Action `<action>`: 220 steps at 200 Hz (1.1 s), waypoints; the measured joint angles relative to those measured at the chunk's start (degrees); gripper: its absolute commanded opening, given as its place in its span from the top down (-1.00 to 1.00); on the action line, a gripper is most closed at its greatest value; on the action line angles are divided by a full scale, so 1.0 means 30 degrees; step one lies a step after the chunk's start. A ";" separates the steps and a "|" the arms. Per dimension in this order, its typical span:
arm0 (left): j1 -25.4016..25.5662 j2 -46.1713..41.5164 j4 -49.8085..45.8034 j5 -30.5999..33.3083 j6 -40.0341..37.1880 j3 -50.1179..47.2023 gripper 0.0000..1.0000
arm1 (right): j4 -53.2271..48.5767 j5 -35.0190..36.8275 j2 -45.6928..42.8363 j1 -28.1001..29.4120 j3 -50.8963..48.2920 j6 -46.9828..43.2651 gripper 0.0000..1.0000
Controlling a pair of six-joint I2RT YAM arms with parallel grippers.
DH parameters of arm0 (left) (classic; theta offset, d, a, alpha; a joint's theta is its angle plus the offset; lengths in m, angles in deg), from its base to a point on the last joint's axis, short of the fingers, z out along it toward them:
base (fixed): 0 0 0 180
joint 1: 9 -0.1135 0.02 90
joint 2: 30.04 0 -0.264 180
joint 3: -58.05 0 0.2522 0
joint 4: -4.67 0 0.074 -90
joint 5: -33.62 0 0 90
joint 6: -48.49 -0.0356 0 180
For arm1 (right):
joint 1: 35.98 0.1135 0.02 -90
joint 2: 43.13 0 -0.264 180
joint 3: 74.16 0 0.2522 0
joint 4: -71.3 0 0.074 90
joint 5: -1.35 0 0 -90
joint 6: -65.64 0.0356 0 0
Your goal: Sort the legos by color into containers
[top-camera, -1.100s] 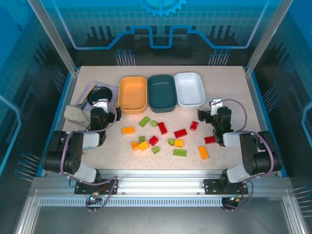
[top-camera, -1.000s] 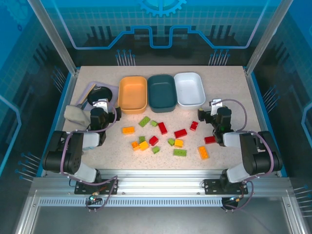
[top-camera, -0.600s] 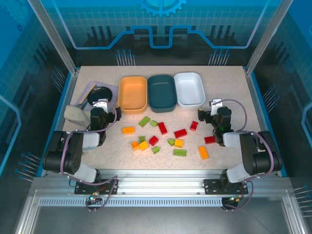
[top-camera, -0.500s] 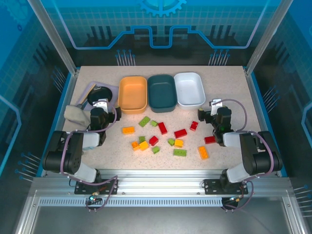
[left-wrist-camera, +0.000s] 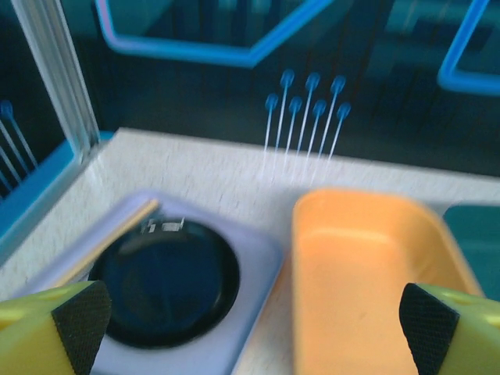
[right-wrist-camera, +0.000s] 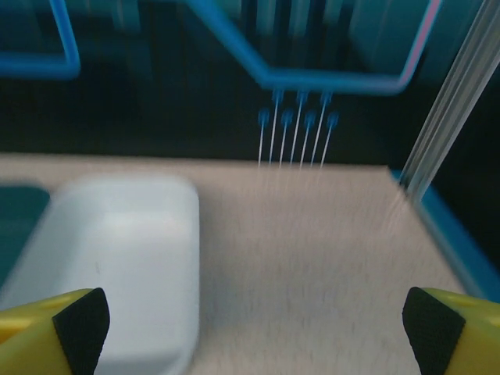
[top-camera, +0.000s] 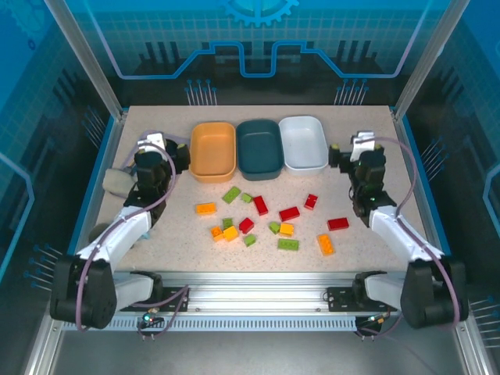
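Several legos in red (top-camera: pixel 290 212), green (top-camera: pixel 287 244) and orange-yellow (top-camera: pixel 205 208) lie scattered mid-table, in front of the containers. The containers stand in a row at the back: an orange tub (top-camera: pixel 212 150) (left-wrist-camera: pixel 367 273), a dark teal tub (top-camera: pixel 259 147) (left-wrist-camera: pixel 476 234) and a white tub (top-camera: pixel 304 142) (right-wrist-camera: pixel 109 258). All three tubs look empty. My left gripper (top-camera: pixel 166 148) (left-wrist-camera: pixel 254 328) hovers open just left of the orange tub and holds nothing. Just right of the white tub, my right gripper (top-camera: pixel 349 148) (right-wrist-camera: pixel 258 328) is open too, over bare table.
A lavender tray (left-wrist-camera: pixel 258 266) with a black dish (left-wrist-camera: pixel 164 285) and a wooden stick (left-wrist-camera: pixel 109 242) sits at the back left, under my left gripper. A beige cloth (top-camera: pixel 117 181) lies at the left edge. Blue rails and metal posts border the table.
Both arms have unfolded from their tucked pose and raised their grippers, each gripper now beside the row of tubs. The jaws stayed open. The legos have not moved.
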 measured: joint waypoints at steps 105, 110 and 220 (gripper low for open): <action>0.1923 0.1377 -1.4105 -0.6302 1.1060 1.1060 -0.97 | -2.5055 -0.1413 0.1472 0.0998 1.2043 1.6881 -0.75; 0.2499 0.1727 -1.4506 -0.6754 1.0958 1.1052 -0.98 | -2.5594 -0.1734 0.1326 0.1188 1.1526 1.7471 -0.76; 1.2509 0.2055 -1.6801 -0.9493 0.8517 0.7191 -0.97 | -2.4749 -0.7541 0.2739 -0.0131 0.3220 2.3474 -0.72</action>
